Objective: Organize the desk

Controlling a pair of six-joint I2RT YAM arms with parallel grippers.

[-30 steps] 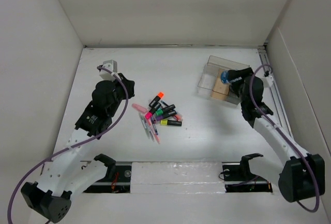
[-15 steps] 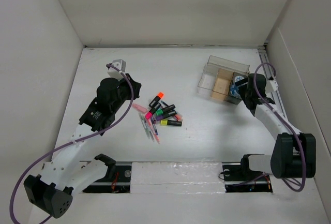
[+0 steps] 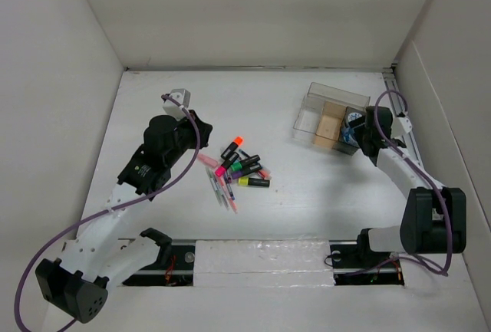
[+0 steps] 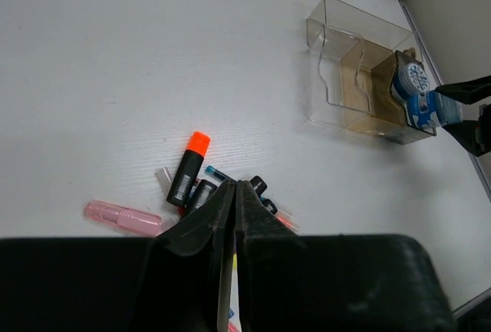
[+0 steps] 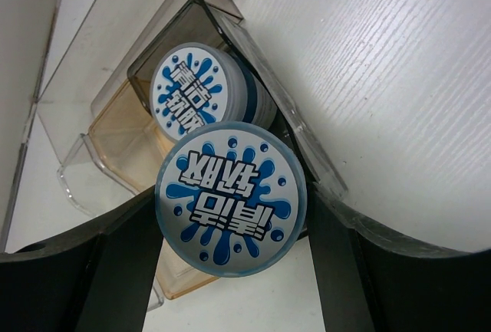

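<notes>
One round tub (image 5: pixel 230 198), probably light, stiff and slick-sided, sat gripped across its rim in the right claw (image 3: pixel 357 128) at the organizer (image 4: pixel 337 56), far right on the counter (image 3: pixel 307 194); the left claw (image 4: pixel 235 191) was closed, empty, above the markers (image 3: pixel 239 165).

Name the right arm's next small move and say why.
Probably ease the right pincer a little deeper into the end compartment of the clear organizer before letting go. It grips a blue-and-white round disc at that compartment's mouth, tilted and not yet seated. A matching disc already sits inside, so the held one likely belongs beside it.
</notes>
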